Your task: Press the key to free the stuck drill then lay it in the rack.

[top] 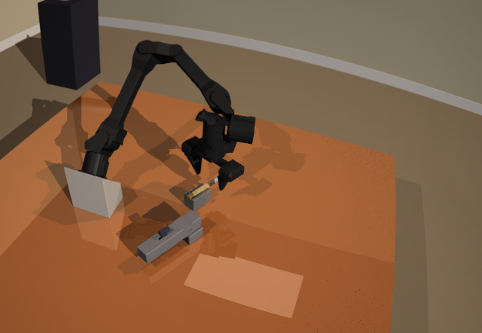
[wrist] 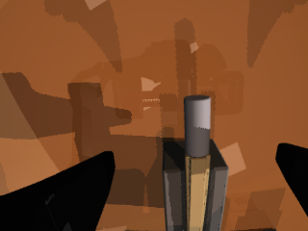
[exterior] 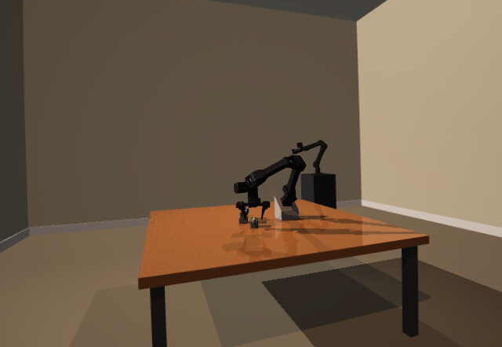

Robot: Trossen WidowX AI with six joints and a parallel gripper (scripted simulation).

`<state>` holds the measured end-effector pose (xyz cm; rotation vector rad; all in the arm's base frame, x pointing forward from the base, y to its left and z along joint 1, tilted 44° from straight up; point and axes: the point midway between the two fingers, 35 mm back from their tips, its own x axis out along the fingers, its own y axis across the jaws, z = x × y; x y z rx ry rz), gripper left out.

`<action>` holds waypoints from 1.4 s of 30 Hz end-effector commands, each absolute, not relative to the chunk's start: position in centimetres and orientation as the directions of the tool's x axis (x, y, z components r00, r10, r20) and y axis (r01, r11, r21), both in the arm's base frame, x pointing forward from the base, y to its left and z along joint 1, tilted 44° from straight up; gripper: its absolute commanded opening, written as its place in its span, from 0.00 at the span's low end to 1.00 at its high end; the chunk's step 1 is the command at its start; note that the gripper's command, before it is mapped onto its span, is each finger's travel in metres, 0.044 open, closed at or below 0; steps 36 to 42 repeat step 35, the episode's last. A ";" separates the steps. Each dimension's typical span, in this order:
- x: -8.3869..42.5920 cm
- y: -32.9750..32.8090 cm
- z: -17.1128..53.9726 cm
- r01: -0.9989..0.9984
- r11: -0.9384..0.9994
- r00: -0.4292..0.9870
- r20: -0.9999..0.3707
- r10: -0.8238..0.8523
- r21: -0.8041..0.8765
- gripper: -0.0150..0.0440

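Golden drill (top: 199,190) in rack (top: 197,199), below open pincer (top: 210,173).

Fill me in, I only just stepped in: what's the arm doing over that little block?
The black arm's gripper hangs open over a small gray rack, holding nothing. A drill with a tan body and gray tip lies in the rack's slot, its tip sticking out past one end. The longer gray block with the dark key on top sits nearby, apart from the rack. The drill looks already laid in place.
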<state>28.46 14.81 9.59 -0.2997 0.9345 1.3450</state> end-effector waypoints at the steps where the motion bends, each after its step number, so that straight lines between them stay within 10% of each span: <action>1: 28.6 13.7 11.0 -0.918 0.246 -0.055 -0.715 0.697 0.311 1.00; 12: 29.5 12.7 12.1 -0.902 0.293 -0.036 -0.731 0.682 0.318 1.00; 23: 40.3 16.5 14.6 -0.442 0.811 0.349 -0.760 0.548 0.383 1.00; 42: 45.2 19.5 18.4 -0.117 0.823 0.561 -0.647 0.516 0.555 1.00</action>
